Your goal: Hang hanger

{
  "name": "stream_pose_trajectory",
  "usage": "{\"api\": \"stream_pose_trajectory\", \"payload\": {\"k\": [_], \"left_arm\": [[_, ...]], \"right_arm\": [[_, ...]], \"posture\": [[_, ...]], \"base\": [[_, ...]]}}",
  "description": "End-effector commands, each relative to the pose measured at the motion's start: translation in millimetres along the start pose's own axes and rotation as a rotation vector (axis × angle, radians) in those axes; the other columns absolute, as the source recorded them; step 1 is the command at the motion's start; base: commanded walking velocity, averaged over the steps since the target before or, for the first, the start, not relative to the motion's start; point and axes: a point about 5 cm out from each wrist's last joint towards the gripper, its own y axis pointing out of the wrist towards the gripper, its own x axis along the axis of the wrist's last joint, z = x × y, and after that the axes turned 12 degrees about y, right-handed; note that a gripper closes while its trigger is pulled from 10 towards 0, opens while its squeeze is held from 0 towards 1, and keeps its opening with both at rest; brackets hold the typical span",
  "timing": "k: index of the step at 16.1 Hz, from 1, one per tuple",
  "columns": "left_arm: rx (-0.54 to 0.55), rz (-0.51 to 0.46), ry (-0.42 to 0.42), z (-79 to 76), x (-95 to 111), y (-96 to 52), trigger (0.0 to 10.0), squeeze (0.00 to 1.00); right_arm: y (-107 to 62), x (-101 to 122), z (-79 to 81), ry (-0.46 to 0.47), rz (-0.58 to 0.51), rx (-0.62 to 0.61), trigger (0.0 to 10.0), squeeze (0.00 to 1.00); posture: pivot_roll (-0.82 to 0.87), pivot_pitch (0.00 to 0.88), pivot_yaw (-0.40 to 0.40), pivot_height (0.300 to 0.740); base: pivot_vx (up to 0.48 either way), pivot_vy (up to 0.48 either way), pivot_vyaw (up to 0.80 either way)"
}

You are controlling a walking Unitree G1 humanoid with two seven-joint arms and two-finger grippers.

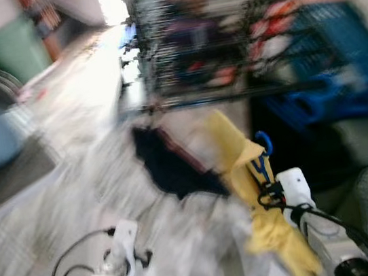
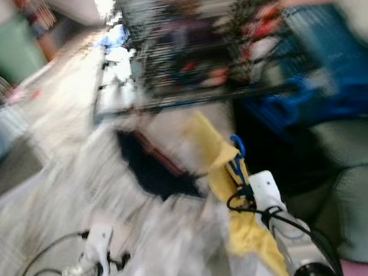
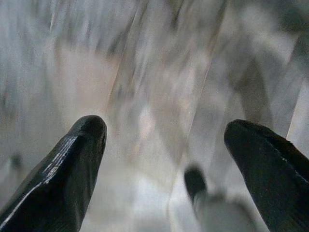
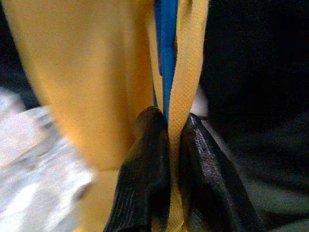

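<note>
Yellow garment (image 1: 250,190) on blue hanger (image 1: 262,151); black rack (image 1: 204,39) (blurred); basket (image 1: 339,68) probably blue.

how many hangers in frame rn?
1 that I can make out: a blue hanger carrying a yellow garment, pinched in the right gripper. The drying rack behind is too blurred to tell if more hang there.

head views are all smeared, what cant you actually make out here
- Drying rack: motion blur smears its bars and what hangs on them.
- Blue hanger: the yellow garment covers much of it.
- Right gripper: jaws shut on hanger and cloth; hanger's shape hidden.
- Left gripper: jaws open over a blurred floor.
</note>
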Motion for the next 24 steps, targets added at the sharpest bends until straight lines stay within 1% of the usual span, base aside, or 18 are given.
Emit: {"api": "stream_pose_trajectory", "payload": {"k": [1,3,4,7,8,9,13,15,17,19,20,21,22,23,24], "left_arm": [[-0.023,0.0,-0.001,-10.1,0.6,1.3,10.0,0.0],[-0.027,-0.004,0.0,-10.3,0.7,1.3,10.0,0.0],[-0.025,0.0,-0.002,-10.2,0.0,1.2,10.0,0.0],[-0.021,0.017,0.015,-10.0,-2.8,1.0,10.0,0.0],[-0.034,0.009,-0.005,-11.1,-2.8,1.0,10.0,0.0],[-0.033,0.011,-0.003,-11.1,-3.2,0.9,10.0,0.0],[-0.046,0.005,0.002,-11.7,-2.9,0.9,10.0,0.0],[-0.054,-0.001,0.005,-12.4,-2.0,1.0,10.0,0.0],[-0.052,0.0,0.009,-12.0,-2.1,0.9,10.0,0.0],[-0.05,0.001,0.014,-11.4,-2.3,0.8,10.0,0.0],[-0.051,0.002,0.021,-11.2,-2.1,0.8,10.0,0.0],[-0.052,0.002,0.023,-11.2,-2.1,0.8,10.0,0.0],[-0.053,0.001,0.025,-11.3,-1.7,0.9,10.0,0.0],[-0.055,0.0,0.029,-11.7,-1.5,0.9,10.0,0.0],[-0.056,0.0,0.03,-12.0,-1.5,1.0,10.0,0.0]], "right_arm": [[-4.6,3.3,-11.7,-0.017,-0.016,-0.026,10.0,0.0],[-4.5,6.9,-12.0,-0.042,-0.032,-0.028,10.0,0.0],[-4.1,9.4,-12.3,-0.038,-0.042,-0.031,10.0,0.0],[-4.0,14.3,-10.8,-0.048,-0.069,-0.038,10.0,0.0],[-3.8,14.9,-10.8,-0.047,-0.077,-0.059,10.0,0.0],[-3.6,16.6,-10.1,-0.049,-0.089,-0.06,10.0,0.0],[-3.1,30.6,-10.7,-0.033,-0.177,-0.15,10.0,0.0],[-7.1,28.5,-7.6,-0.012,-0.215,-0.196,10.0,0.0],[-10.6,26.5,-3.2,-0.002,-0.234,-0.202,10.0,0.0],[-11.8,30.3,-1.0,-0.005,-0.246,-0.195,10.0,0.0],[-8.7,40.0,-3.0,0.0,-0.249,-0.191,10.0,0.0],[-7.9,42.7,-3.4,0.0,-0.251,-0.19,10.0,0.0],[-4.9,50.9,-3.4,0.012,-0.258,-0.178,10.0,0.0],[2.3,65.6,0.3,0.003,-0.253,-0.14,10.0,0.0],[5.8,70.4,2.1,0.004,-0.241,-0.127,10.0,0.0]], "posture": [[-0.07,0.0,-0.001,0.74],[-0.07,0.0,-0.001,0.74],[-0.07,0.0,-0.002,0.74],[-0.06,0.0,-0.003,0.74],[-0.06,0.0,-0.002,0.74],[-0.06,0.0,-0.002,0.74],[-0.06,0.0,-0.005,0.74],[-0.05,0.0,-0.009,0.74],[-0.05,0.0,-0.011,0.74],[-0.05,0.0,-0.005,0.74],[-0.05,0.0,-0.002,0.74],[-0.05,0.0,-0.002,0.74],[-0.06,0.0,0.0,0.74],[-0.06,0.0,-0.002,0.74],[-0.06,0.0,-0.003,0.74]], "base": [[0.255,0.409,0.0],[0.255,0.409,0.0],[0.0,0.334,0.0],[0.0,0.0,0.0],[0.0,0.0,0.0],[0.0,0.0,0.0],[0.0,0.0,0.0],[0.0,0.0,0.0],[0.0,0.0,0.0],[0.0,0.0,0.0],[0.0,0.0,0.0],[0.0,0.0,0.0],[0.0,0.0,0.0],[0.0,0.0,0.0],[0.0,0.0,0.0]]}}
